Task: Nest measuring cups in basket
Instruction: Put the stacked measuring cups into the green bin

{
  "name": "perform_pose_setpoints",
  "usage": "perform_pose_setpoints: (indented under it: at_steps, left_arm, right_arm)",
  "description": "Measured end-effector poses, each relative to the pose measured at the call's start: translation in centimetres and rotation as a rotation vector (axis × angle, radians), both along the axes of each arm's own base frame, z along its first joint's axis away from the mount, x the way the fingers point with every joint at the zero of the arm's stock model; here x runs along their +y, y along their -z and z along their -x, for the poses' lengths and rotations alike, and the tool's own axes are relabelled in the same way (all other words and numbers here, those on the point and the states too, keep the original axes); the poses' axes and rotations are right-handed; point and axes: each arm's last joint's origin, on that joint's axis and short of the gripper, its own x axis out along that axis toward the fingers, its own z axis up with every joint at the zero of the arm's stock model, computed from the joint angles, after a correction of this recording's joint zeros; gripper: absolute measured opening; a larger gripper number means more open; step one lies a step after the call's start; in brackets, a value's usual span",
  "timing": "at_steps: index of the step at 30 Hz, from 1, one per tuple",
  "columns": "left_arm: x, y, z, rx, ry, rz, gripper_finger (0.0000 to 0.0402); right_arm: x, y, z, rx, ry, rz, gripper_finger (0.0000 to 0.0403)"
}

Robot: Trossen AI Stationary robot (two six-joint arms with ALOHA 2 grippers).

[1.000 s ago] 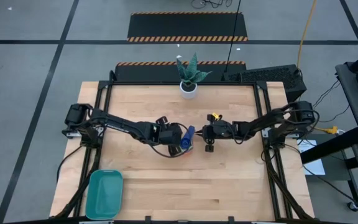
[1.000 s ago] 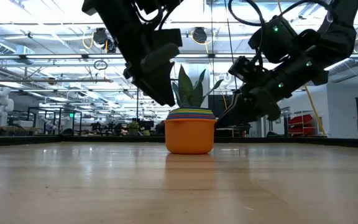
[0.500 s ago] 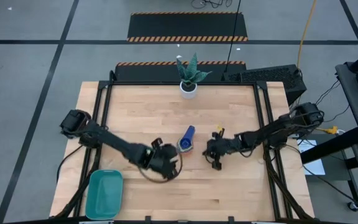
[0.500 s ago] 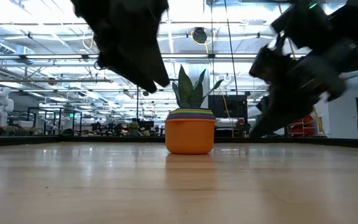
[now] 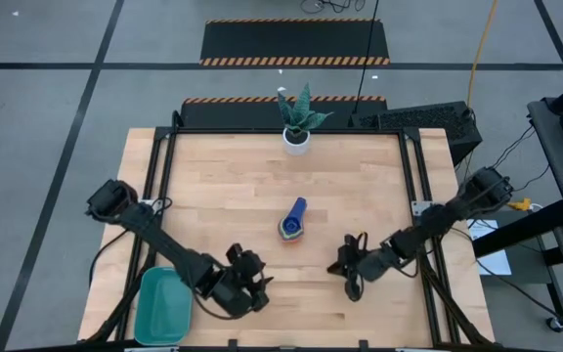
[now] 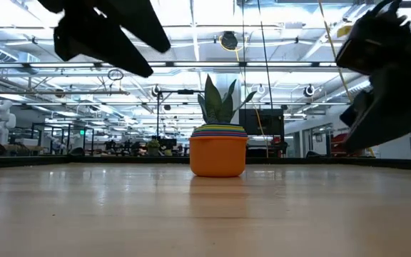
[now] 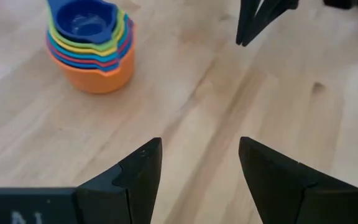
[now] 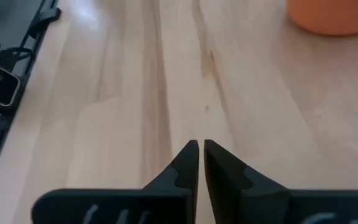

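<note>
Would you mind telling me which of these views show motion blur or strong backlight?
Low view: both arms are smeared dark silhouettes against bright ceiling lights, while the stacked measuring cups stay sharp. High view: evenly lit, with both grippers slightly soft. Left wrist view: the cups are crisp, the open left gripper a little soft. Right wrist view: glare on the table at the far edge.

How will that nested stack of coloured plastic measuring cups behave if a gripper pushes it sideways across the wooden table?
The nested stack of coloured plastic measuring cups probably slides rather than tips: its orange bottom cup sits wide and low on the wooden table. It looks light, being thin plastic. The loosely nested upper cups may shift or rattle.
</note>
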Motion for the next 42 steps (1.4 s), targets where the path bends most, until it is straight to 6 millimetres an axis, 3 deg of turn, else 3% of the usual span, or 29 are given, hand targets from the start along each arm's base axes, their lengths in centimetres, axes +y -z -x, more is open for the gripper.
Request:
perform_pose_setpoints:
  at_steps: [7, 16, 20, 23, 26, 30, 34, 37, 42]
  left_arm:
    - [-1.2, -0.1, 0.6, -0.026, 0.023, 0.025, 0.0218]
    - [-0.2, 0.1, 0.3, 0.064, 0.142, -0.155, 0.0218]
    - [2.4, -0.1, -0.3, 0.126, 0.114, -0.275, 0.0218]
    - [5.2, -2.3, -0.9, 0.121, 0.131, -0.340, 0.0218]
    - [8.5, -5.0, -1.0, 0.100, 0.110, -0.384, 0.0218]
    - [12.3, -8.7, 0.1, 0.017, 0.035, -0.345, 0.0218]
    - [14.8, -11.6, 1.6, -0.071, -0.023, -0.293, 0.0218]
    - [16.2, -13.1, 2.4, -0.133, -0.065, -0.269, 0.0218]
    - [17.9, -14.0, 2.0, -0.236, -0.083, -0.156, 0.0218]
  right_arm:
    - [1.0, 0.0, 0.7, -0.016, -0.020, 0.038, 0.0018]
    - [-0.7, 0.1, -0.2, -0.040, -0.163, 0.331, 0.0018]
    - [-2.5, 0.1, -1.0, -0.046, -0.167, 0.550, 0.0018]
    - [-4.6, 0.4, -1.3, -0.031, -0.096, 0.712, 0.0018]
    - [-6.3, 0.6, -1.4, -0.032, -0.050, 0.749, 0.0018]
    - [-7.4, 0.9, -1.3, 0.007, 0.055, 0.662, 0.0018]
    - [-7.4, 0.0, -0.7, 0.010, 0.121, 0.556, 0.0018]
    - [-7.5, -1.7, -0.4, -0.048, 0.194, 0.434, 0.0018]
    - [-7.8, -4.1, 0.9, -0.091, 0.273, 0.247, 0.0018]
